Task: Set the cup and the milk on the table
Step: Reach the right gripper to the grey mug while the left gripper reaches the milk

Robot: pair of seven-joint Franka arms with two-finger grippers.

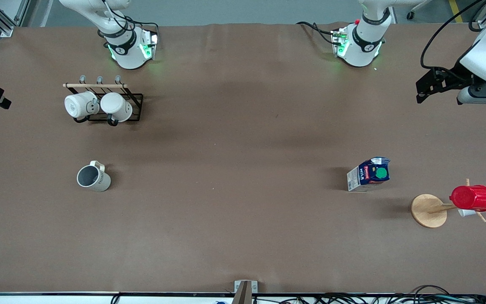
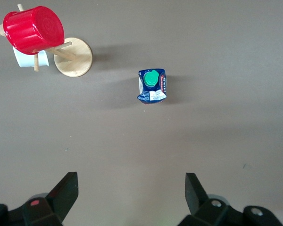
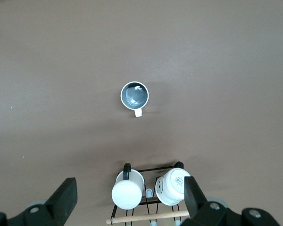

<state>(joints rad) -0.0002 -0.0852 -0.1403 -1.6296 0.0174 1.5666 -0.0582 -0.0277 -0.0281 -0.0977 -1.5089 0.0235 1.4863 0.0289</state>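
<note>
- Both task items already stand upright on the brown table [image 1: 234, 139]: the cup [image 1: 93, 177] toward the right arm's end, the milk [image 1: 368, 174] toward the left arm's end, the two well apart with open tabletop between them.
- Even so, the placing looks not yet begun. Neither arm carries anything, and what comes next is probably a descent and grasp by each arm.
- The left end effector [image 2: 132, 195] hangs high over the table, fingers spread wide and empty. In its wrist view the milk [image 2: 152, 86] stands free on the table well below it, green cap up, clear of both fingers.
- In the front view the left end effector [image 1: 430, 86] sits at the edge of the frame, over the table's left-arm end.
- The right end effector [image 3: 131, 197] is also wide and empty, poised over the wire mug rack [image 1: 112, 101] with its two white mugs [image 1: 97, 105]. It shows in the front view, partly cut off at the left edge.
- The cup [image 3: 135, 95] stands apart from the rack, nearer the front camera, mouth up, handle turned toward the rack, untouched.
- A wooden mug tree [image 1: 429, 210] carrying a red cup [image 1: 473, 198] stands just beside the milk, slightly nearer the front camera; any further move at the carton should keep clear of its pegs.
</note>
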